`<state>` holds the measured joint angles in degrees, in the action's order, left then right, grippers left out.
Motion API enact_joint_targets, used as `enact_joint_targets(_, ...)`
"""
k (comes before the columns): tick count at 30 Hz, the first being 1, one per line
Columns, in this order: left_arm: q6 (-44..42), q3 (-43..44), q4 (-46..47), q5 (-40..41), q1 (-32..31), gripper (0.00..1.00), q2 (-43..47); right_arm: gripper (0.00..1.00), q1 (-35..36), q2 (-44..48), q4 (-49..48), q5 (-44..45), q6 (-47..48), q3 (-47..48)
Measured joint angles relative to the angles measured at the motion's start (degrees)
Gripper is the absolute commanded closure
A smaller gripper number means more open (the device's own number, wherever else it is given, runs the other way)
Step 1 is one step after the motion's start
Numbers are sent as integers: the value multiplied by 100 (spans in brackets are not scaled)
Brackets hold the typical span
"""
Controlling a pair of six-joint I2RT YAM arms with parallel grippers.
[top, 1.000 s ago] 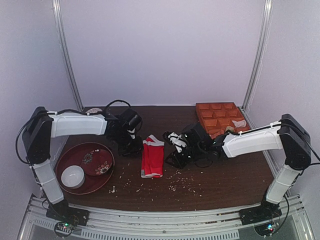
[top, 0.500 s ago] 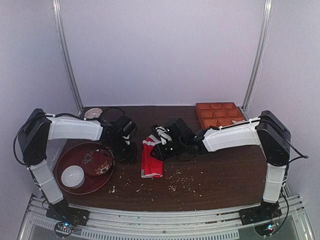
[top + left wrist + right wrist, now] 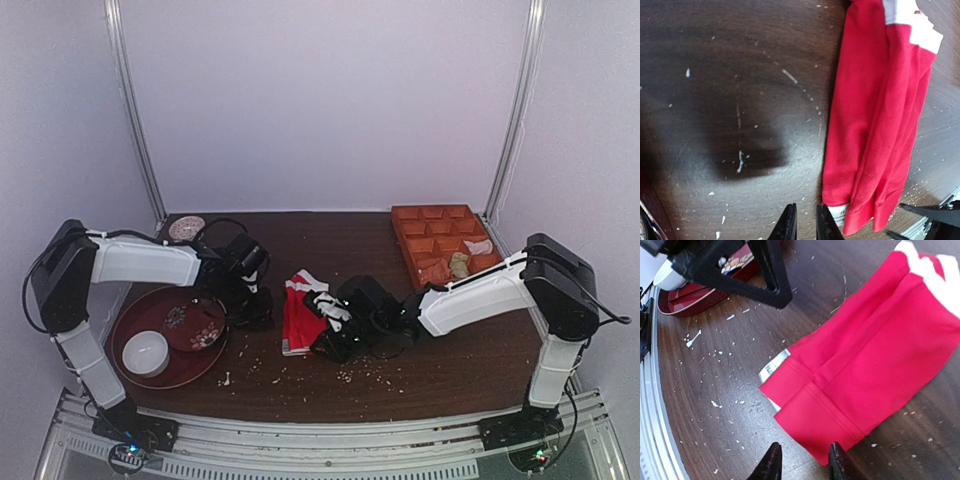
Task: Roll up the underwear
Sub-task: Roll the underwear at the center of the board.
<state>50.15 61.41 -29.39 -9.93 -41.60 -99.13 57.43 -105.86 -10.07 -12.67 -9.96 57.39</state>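
The underwear [image 3: 302, 312] is bright red with white trim and lies folded into a long strip at the table's middle. The left wrist view shows the underwear [image 3: 875, 120] stretching away on the right. My left gripper [image 3: 256, 308] hovers low just left of it; the left gripper [image 3: 806, 223] has a narrow gap with nothing in it. My right gripper [image 3: 326, 336] is at the strip's near right corner. In the right wrist view the right gripper [image 3: 804, 463] stands open, and the underwear [image 3: 865, 365] has its hem corner reaching between the fingertips.
A round red tray [image 3: 135, 310] at the left holds a white bowl [image 3: 146, 352] and a dark patterned dish [image 3: 194, 323]. An orange compartment tray [image 3: 440, 235] sits at the back right. Pale crumbs [image 3: 360, 372] litter the wood near the front.
My right arm swung left to the underwear, then drew back toward its near end, jaws narrowing then reopening. The left gripper shifted slightly left.
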Motion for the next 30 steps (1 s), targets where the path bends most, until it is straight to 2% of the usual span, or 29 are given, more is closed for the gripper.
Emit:
enact_joint_targets(13, 35, -79, -20, -11, 4, 84, 146, 55, -7, 387, -1399, 216, 1469, -800)
enact_joint_targets(23, 85, -223, -50, -7, 4, 84, 306, 56, 33, 81, -2540, 133, 2538, -1119)
enact_joint_targets(30, 90, -225, -66, 9, 4, 84, 308, 56, 55, -173, -2778, -90, 2935, -1082)
